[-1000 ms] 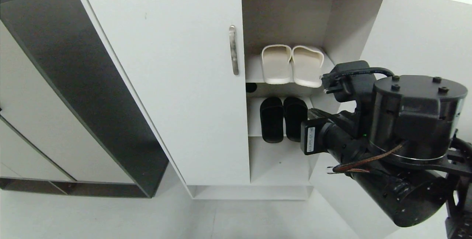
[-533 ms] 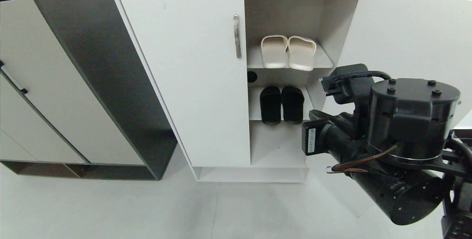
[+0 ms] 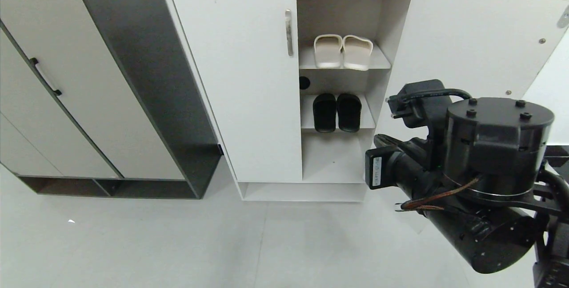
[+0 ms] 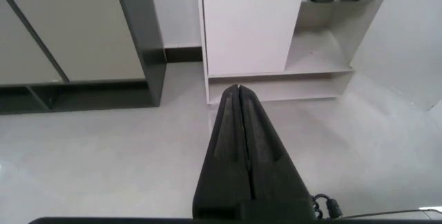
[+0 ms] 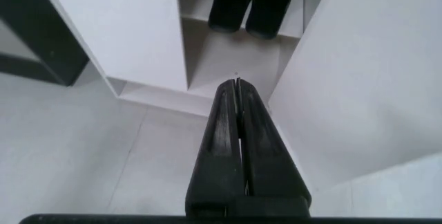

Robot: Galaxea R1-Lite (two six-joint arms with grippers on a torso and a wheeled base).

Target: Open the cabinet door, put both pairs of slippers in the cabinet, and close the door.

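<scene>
1. left gripper (image 4: 239, 94): the two fingers are pressed flat together along their whole length, with nothing between them. it hangs above the pale floor (image 4: 103, 162), in front of the white cabinet (image 4: 276, 89) and apart from it.

2. right gripper (image 5: 237, 90): the fingers are closed against each other and hold nothing. it points at the base of the cabinet, just beside the inner face of the open right door (image 5: 366, 79) but not touching it. the right arm (image 3: 489, 163) sits low at the right of the head view, in front of that door.

3. cabinet: the left door (image 3: 240, 79) is shut, with an upright metal handle (image 3: 289, 39) near its inner edge. the right door stands swung wide open to the right.

4. black slippers (image 3: 337, 112): the pair lies side by side on the middle shelf (image 3: 366, 123) of the right compartment, soles down, the two touching or nearly so.

5. cream slippers (image 3: 342, 51): the pair lies side by side on the upper shelf (image 3: 382, 62), directly above the black pair.

6. grey cabinet (image 3: 146, 70): it stands just beside the white cabinet on the left, its pale door (image 3: 66, 92) shut.
</scene>
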